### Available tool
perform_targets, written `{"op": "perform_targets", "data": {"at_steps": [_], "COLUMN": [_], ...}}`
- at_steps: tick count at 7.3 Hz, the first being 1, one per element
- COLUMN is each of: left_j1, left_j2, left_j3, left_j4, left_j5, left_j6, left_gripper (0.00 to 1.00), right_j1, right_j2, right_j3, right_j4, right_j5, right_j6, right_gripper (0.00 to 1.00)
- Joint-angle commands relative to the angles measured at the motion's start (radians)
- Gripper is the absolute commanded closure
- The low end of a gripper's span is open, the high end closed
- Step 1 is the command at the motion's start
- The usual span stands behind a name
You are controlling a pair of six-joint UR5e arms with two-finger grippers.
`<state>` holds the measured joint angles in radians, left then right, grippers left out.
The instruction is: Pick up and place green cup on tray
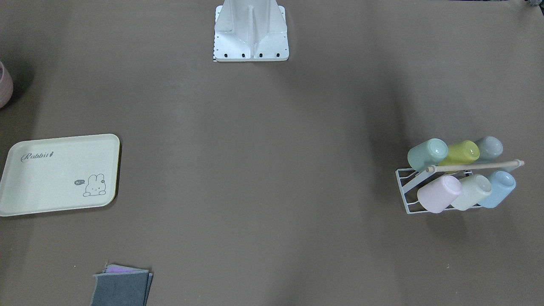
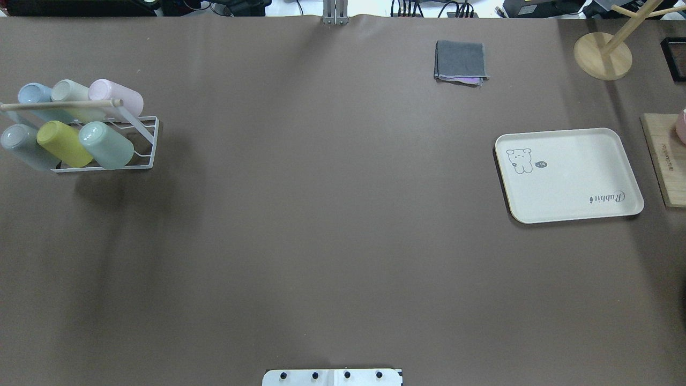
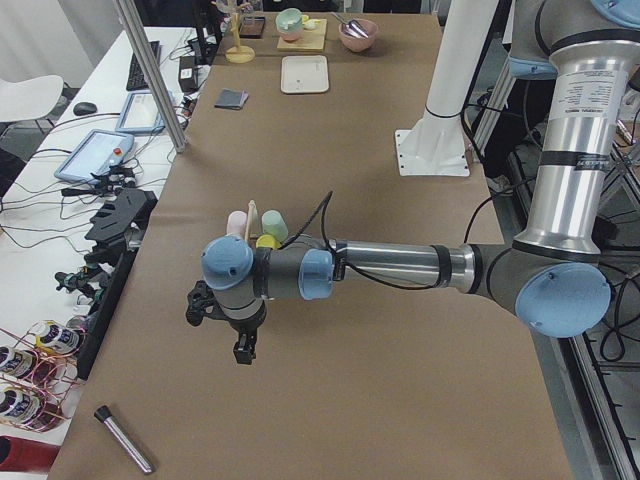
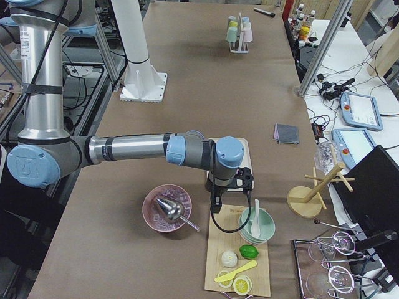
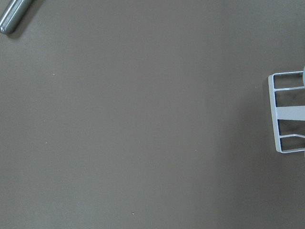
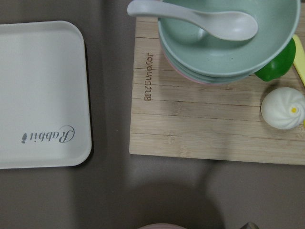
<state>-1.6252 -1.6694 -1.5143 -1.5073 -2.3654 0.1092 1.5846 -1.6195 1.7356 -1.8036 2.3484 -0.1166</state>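
At the far left end of the table, the left gripper is hanging near the white wire rack; it is empty, but its opening cannot be told. On that rack the green cup is lying tilted, just beside the lime cup. Well apart to the right, the tray is sitting flat. Near it the right gripper is hanging; its opening likewise cannot be told.

overhead/front: opposed, share tray | wrists — close, straight down

Soft, even overhead light casts faint, broad shadows across the brown table, and all 6 views look sharp.
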Motion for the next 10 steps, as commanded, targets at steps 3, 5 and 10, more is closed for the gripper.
{"op": "perform_targets", "data": {"at_steps": [3,5,10], "left_j1": [0.001,0.002,0.002], "left_j2": [0.010,0.008,0.029], "left_j3": [0.003,0.006,-0.184], "left_j4": [-0.001,-0.001,0.006], "left_j5": [-0.008,-0.006,0.003], "left_j6": [0.004,0.001,0.000], "left_gripper": [0.02,0.02,0.02], "right_j1": [-0.044,-0.104,-0.253], "right_j2": [0.012,0.050,0.082], "right_j3": [0.005,0.007,-0.128], "right_j4": [0.006,0.004,0.271], "right_j5": [0.000,0.002,-0.006], "right_j6": [0.113,0.223,0.472], "right_gripper": [0.00,0.00,0.01]}}
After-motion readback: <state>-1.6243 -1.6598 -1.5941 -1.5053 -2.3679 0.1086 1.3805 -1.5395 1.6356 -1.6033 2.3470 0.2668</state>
